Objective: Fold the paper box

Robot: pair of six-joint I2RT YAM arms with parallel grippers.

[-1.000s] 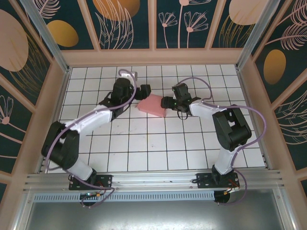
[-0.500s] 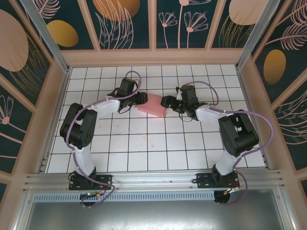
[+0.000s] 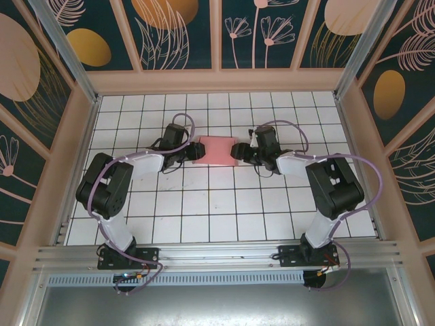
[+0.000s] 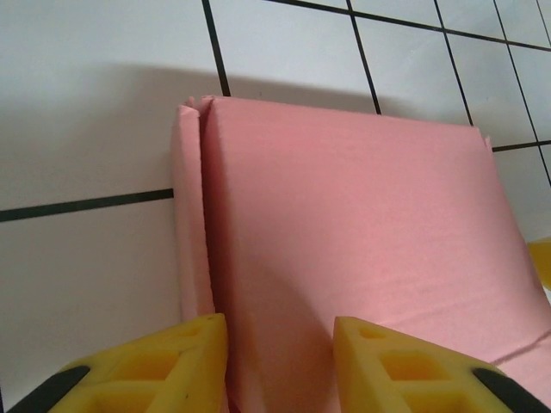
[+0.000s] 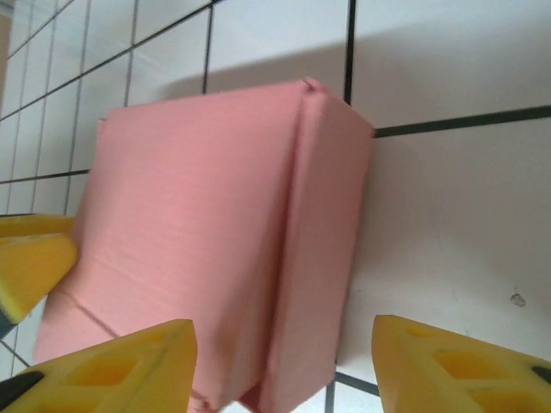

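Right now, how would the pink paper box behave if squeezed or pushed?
Probably light and easily crushed: the paper box looks like thin folded card, its side flap gaping slightly. Pushed, it would likely slide on the smooth tiled table rather than roll or tip, since it lies flat on a broad face.

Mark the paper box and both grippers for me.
paper box [image 3: 216, 150]: top external view, middle of its pink top face.
left gripper [image 3: 196, 151]: top external view, between fingertips at the box's left edge.
right gripper [image 3: 237, 151]: top external view, between fingertips at the box's right edge.
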